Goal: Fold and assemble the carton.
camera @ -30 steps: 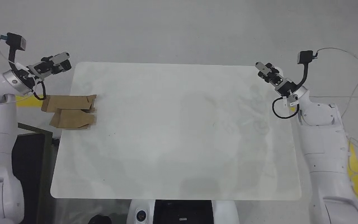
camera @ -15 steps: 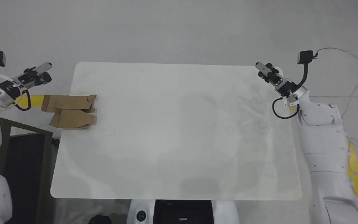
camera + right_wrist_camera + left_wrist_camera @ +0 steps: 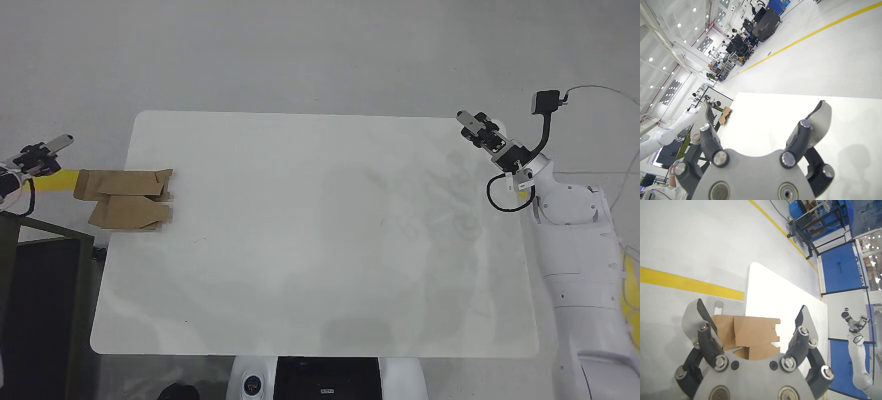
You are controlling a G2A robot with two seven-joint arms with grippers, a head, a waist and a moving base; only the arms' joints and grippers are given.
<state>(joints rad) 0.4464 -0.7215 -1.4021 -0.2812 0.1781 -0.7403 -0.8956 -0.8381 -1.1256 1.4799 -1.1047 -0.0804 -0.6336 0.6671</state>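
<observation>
Flat brown carton blanks (image 3: 125, 198) lie stacked at the table's left edge, partly overhanging it. In the left wrist view the carton blanks (image 3: 753, 332) sit beyond my left gripper (image 3: 751, 313), which is open and holds nothing. From above, the left gripper (image 3: 45, 150) hangs off the table, left of the blanks. My right gripper (image 3: 470, 122) is open and holds nothing, above the table's far right corner. In the right wrist view the right gripper (image 3: 762, 109) faces across the table toward the distant carton blanks (image 3: 725, 114).
The white table (image 3: 320, 260) is bare apart from the blanks. A dark stand (image 3: 45, 300) is beside the table's left edge. A yellow floor line (image 3: 687, 283) runs past the left side.
The left arm has pulled back to the left, away from the table's far left corner and off its edge. The right arm and the carton blanks have not moved.
</observation>
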